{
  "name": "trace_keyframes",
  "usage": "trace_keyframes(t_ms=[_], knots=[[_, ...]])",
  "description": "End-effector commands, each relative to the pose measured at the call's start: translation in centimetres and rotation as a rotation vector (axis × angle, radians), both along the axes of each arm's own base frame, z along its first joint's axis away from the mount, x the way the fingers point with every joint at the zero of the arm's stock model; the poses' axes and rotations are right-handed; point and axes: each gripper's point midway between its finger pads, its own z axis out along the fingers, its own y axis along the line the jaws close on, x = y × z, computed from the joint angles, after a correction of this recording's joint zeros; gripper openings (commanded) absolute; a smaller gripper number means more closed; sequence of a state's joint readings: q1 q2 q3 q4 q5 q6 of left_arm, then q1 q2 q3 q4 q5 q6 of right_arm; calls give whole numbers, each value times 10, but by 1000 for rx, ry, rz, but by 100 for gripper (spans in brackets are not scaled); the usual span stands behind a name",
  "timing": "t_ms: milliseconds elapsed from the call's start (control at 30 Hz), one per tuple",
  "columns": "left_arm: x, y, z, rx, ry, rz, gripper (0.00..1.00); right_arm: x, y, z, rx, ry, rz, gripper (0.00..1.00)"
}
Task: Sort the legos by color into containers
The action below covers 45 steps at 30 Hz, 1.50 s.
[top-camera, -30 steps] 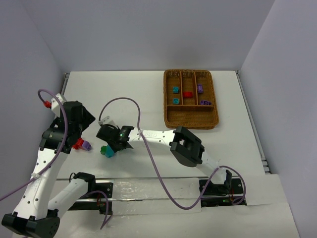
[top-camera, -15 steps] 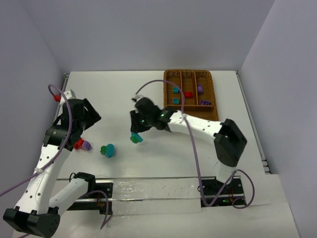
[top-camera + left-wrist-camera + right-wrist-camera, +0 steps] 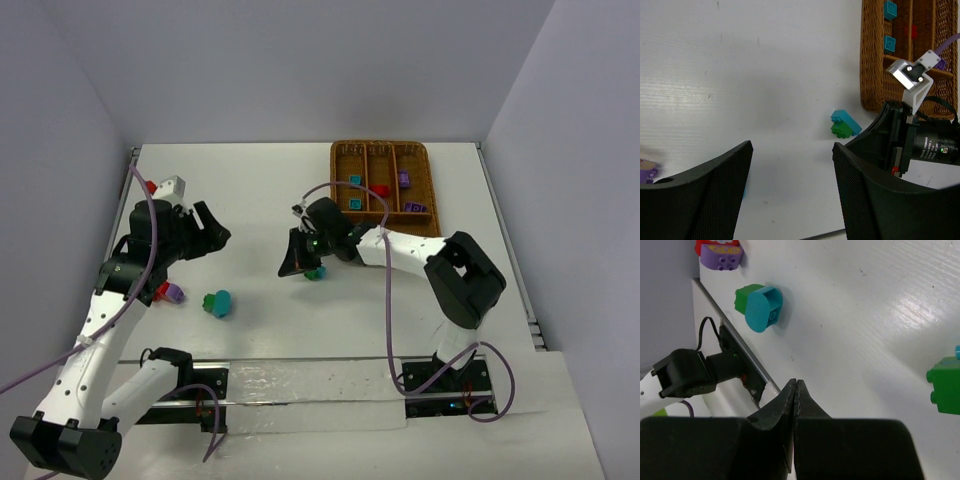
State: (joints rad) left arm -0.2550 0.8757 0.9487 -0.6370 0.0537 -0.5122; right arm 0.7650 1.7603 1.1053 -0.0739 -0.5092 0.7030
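Observation:
A joined teal and green lego (image 3: 315, 271) lies on the white table, just right of my right gripper (image 3: 290, 265). That gripper is shut and empty; in the right wrist view its tips (image 3: 796, 383) meet with nothing between them, and the green lego (image 3: 945, 390) sits at the right edge. Another green and teal pair (image 3: 216, 303) and a red and purple pair (image 3: 165, 292) lie at the left; they also show in the right wrist view (image 3: 760, 306) (image 3: 720, 252). My left gripper (image 3: 210, 232) is open and empty above the table (image 3: 792, 147). The wicker tray (image 3: 385, 240) holds teal, red and purple legos.
The tray stands at the back right, and its edge shows in the left wrist view (image 3: 870, 75). The right arm's wrist (image 3: 920, 140) fills the lower right of that view. A purple cable loops over the table by the right arm. Grey walls close in the table.
My right gripper carried a teal and green lego from the left pile toward the tray; it now lies on the table beside the shut jaws. My left gripper swung to the right.

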Motion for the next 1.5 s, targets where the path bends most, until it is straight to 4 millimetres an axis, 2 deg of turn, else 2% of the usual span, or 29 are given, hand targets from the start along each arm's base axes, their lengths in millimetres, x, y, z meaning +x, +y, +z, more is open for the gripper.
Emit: trace_keyframes(t_ms=[0,133,167,233,300,333,367,433,500,967,1100,1367,1467], knots=[[4,-4,10,-4,-54,-31,73,19,-2,28,-24,-118,-23,1],[5,0,6,7,-41,-8,73,33,-24,25,-169,-196,-97,16],[5,0,5,6,-40,-7,73,35,-29,23,-201,-215,-112,22],[5,1,3,7,-37,-2,73,41,-50,17,-319,-267,-164,49],[5,1,2,10,-31,2,73,46,-70,9,-422,-294,-206,58],[6,1,1,9,-31,-1,73,47,-76,5,-451,-305,-216,59],[7,0,1,6,-30,-2,73,46,-82,1,-480,-316,-212,67],[7,-1,1,2,-29,-7,73,46,-91,-8,-536,-333,-199,73],[8,-4,2,-5,-31,-14,73,44,-90,-17,-555,-330,-159,77],[7,-2,4,-11,-36,-5,74,57,-53,-43,-527,-316,-59,78],[6,-2,2,-10,-33,-4,74,47,-36,-44,-517,-324,-22,78],[4,-1,2,-8,-32,-1,73,2,16,-30,-411,-306,112,77],[3,0,2,-4,-31,2,73,2,18,-25,-399,-307,101,77]])
